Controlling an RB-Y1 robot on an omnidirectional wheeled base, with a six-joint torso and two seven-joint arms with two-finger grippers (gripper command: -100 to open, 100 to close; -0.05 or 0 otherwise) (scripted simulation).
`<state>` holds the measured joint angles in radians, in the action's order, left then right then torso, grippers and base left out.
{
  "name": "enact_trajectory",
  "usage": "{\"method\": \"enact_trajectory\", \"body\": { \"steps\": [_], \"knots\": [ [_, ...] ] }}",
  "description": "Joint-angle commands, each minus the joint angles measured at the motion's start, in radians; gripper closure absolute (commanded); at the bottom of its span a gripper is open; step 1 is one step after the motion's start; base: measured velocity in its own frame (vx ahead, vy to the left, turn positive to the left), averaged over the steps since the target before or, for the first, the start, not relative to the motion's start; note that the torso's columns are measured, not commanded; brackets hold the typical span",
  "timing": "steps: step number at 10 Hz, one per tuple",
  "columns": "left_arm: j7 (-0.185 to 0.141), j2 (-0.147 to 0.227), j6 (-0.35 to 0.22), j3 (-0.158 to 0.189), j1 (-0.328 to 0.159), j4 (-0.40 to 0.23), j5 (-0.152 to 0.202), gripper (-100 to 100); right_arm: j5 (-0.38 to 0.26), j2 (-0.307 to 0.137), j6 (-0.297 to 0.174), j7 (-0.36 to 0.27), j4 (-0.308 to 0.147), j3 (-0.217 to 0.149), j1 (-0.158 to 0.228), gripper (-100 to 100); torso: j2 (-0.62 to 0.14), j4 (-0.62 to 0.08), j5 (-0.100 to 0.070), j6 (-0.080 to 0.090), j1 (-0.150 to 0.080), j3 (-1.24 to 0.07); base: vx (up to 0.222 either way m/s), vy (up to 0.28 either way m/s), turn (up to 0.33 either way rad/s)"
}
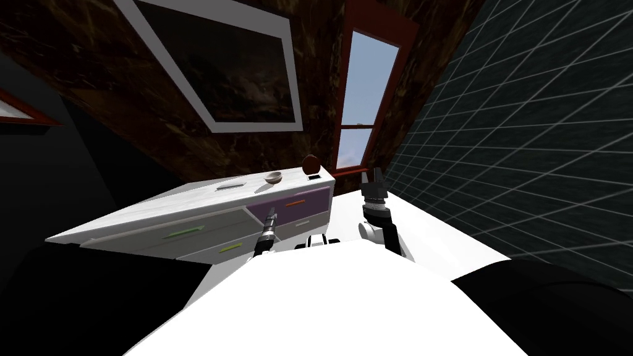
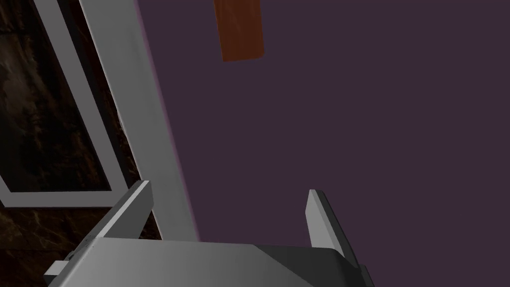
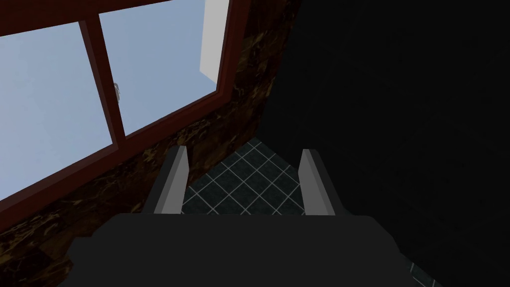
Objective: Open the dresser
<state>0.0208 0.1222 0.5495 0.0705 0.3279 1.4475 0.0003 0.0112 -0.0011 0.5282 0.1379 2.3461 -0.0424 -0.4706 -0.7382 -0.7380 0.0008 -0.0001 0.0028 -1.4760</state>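
The left gripper (image 2: 226, 212) is held with its two fingers (image 2: 133, 207) spread wide and nothing between them. It is pointed at the purple drawer front (image 2: 348, 124) of the dresser (image 1: 173, 201), close to that front but not seen to touch it. An orange handle (image 2: 241, 30) is set on the same front, well beyond the fingertips and apart from them. Beside one finger the dresser's pale grey edge (image 2: 134, 99) is seen running alongside the purple panel, and behind that edge a picture in a white frame (image 2: 64, 114) is hung on the dark marbled wall.

In the head view the left gripper (image 1: 271, 216) is shown just before the dresser's front, before the left part of the purple drawer (image 1: 309, 196) and left of its orange handle (image 1: 295, 202). The dresser is placed against the wall ahead of the robot, with all its drawers shut. At the purple drawer's other side the grey drawers are found, fitted with green handles (image 1: 182, 233). On the dresser's white top a small bowl (image 1: 273, 177), a brown rounded thing (image 1: 311, 164) and a flat pale thing (image 1: 230, 185) are set apart from one another.

The right gripper (image 1: 374, 182) is raised past the dresser's purple end, clear of it, and its fingers (image 3: 172, 184) are likewise spread with nothing held.
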Motion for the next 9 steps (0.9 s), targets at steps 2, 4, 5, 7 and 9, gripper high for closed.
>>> {"method": "enact_trajectory", "body": {
  "steps": [2,4,5,7,9],
  "knots": [
    [-0.010,-0.070,0.022,0.001,-0.021,-0.070,0.014,-100,0.000,0.000,0.000,0.000,0.000,0.000,0.000,0,-0.001,0.000,0.000,0.000,-0.001,0.001,0.055,-0.156,-0.027],
    [-0.013,-0.130,0.029,0.002,-0.029,-0.091,0.018,-100,0.000,0.000,0.000,0.000,0.000,0.000,0.000,0,-0.001,0.000,0.000,0.000,-0.002,0.000,0.043,-0.131,-0.016],
    [-0.013,-0.149,0.030,0.002,-0.030,-0.095,0.018,-100,0.000,0.000,0.000,0.000,0.000,0.000,0.000,0,0.000,0.000,-0.001,0.000,-0.002,0.000,0.025,-0.082,-0.007],
    [-0.010,-0.137,0.000,0.004,-0.034,-0.067,0.017,-100,0.000,0.000,0.000,0.000,0.000,0.000,0.000,0,-0.001,0.000,0.000,0.000,0.002,0.001,0.036,-0.021,-0.003],
    [-0.008,-0.139,-0.001,0.005,-0.035,-0.065,0.017,-100,0.000,0.000,0.000,0.000,0.000,0.000,0.000,0,0.003,0.001,0.000,0.000,-0.001,-0.002,0.067,-0.001,-0.004]
  ]
}}
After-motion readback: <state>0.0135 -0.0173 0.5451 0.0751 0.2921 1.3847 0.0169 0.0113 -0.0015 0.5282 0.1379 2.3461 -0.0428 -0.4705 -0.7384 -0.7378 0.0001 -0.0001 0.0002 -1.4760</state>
